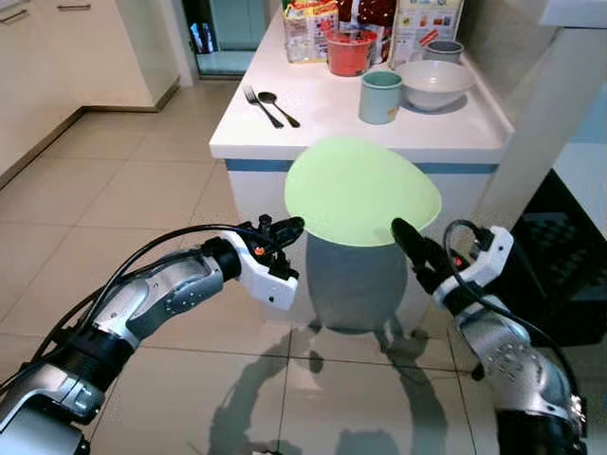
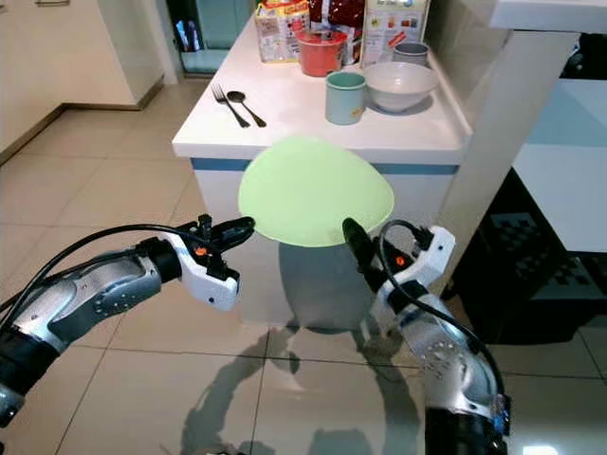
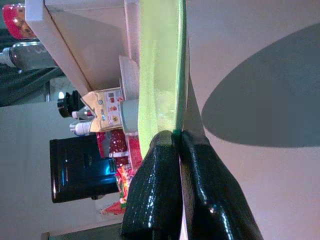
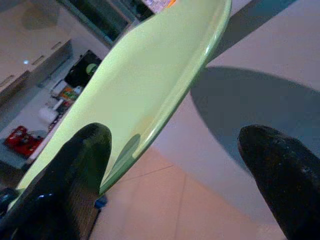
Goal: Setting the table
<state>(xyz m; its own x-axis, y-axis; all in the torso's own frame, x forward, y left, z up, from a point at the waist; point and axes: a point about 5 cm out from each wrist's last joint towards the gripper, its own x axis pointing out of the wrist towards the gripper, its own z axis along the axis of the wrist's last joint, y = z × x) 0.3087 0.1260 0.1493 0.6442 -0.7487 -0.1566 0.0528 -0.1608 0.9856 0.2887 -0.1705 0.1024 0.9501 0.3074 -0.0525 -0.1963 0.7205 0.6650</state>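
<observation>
Now, plate [image 1: 362, 190]: pale green, smooth, oval; held roughly level in the air just in front of the tabletop's near edge, above the tiled floor [image 1: 142, 199]; long axis running 9 to 3 o'clock across the head view, its wider end toward 9.
Plate rim: thin, slightly raised; seen edge-on in the left wrist view.
Left gripper [image 1: 289, 227]: at the plate's 8 o'clock edge; the two black fingers [image 3: 160, 170] pressed together on the rim, pinching it.
Left arm: silver, reaching from 7 o'clock, forearm slanting up, black cable looping above it.
Right gripper [image 4: 175, 165]: at the plate's 4 o'clock edge; fingers spread wide apart, one over the plate's rim, the other off to the side, not closed on anything.
Right arm: silver, rising from 5 o'clock, wrist bent inward toward the plate.
Tabletop [image 1: 332, 128]: white, smooth, with a blue strip below its edge.
Fork and spoon [image 1: 268, 104]: dark metal, lying side by side at 10 o'clock of the plate, handles toward the near edge.
Mug [image 1: 379, 97]: pale teal, upright, at 12 o'clock of the plate.
Bowl [image 1: 434, 83]: grey-white, round, just beside the mug at its 2 o'clock.
Red pot [image 1: 349, 52]: behind the mug, in front of printed packets.
</observation>
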